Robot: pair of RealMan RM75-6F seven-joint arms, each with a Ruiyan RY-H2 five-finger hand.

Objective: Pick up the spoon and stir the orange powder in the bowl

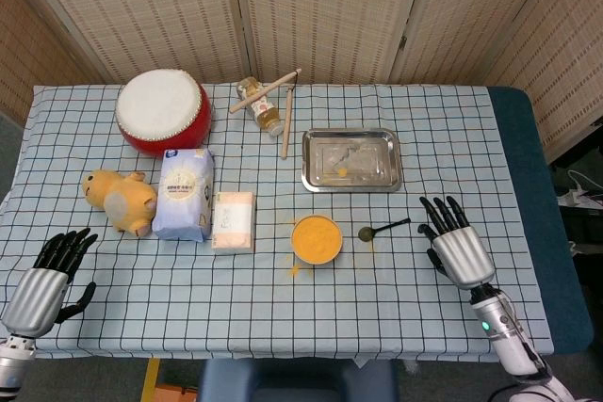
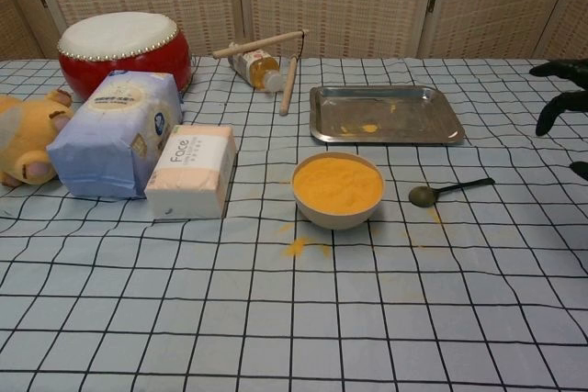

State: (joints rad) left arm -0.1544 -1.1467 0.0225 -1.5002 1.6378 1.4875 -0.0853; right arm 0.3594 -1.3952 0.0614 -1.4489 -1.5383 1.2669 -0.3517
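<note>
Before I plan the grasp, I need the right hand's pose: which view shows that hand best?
The head view: the whole right hand shows there, fingers spread, beside the spoon and not touching it. The chest view catches only dark fingertips at its right edge.

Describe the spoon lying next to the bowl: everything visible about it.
The small dark spoon looks like dull metal, with a round greenish-bronze scoop and a thin black handle. It lies flat on the checked tablecloth, right of the white bowl of orange powder, scoop toward the bowl, handle angled away to the right and back. Faint orange dust lies beside the scoop. Nothing holds it; the right hand is apart from its handle.
</note>
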